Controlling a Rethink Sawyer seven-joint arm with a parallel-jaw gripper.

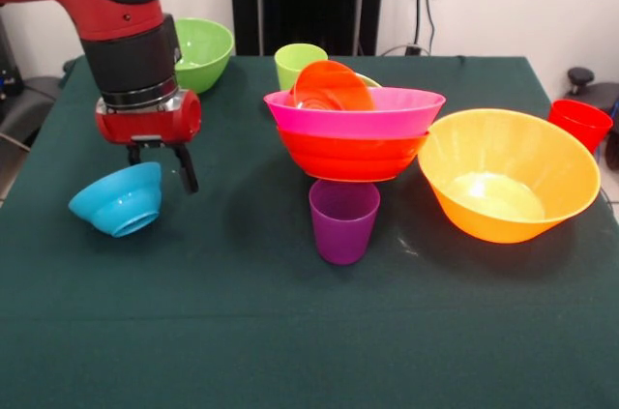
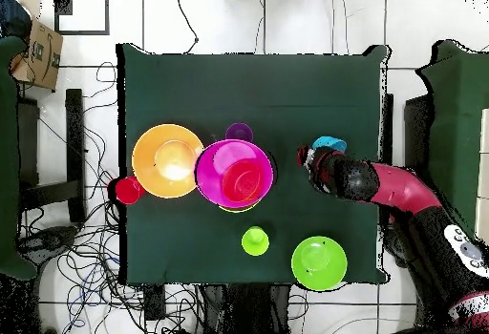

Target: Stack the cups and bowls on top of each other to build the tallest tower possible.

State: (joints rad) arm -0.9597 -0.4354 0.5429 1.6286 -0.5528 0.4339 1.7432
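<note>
The tower stands mid-table: a pink bowl on a red-orange bowl, with a small orange-red bowl tilted inside the pink one. A lime green bowl's rim peeks out behind. My gripper is open at the left. One finger shows; the other is behind a small blue bowl that lies tipped on its side against it. The purple cup stands upright just in front of the tower. The lime green cup stands behind it. The gripper and blue bowl also show overhead.
A large orange bowl sits upright right of the tower. The red cup stands at the table's right edge. A lime green bowl sits at the back left corner. The green cloth table ends close behind the bowls.
</note>
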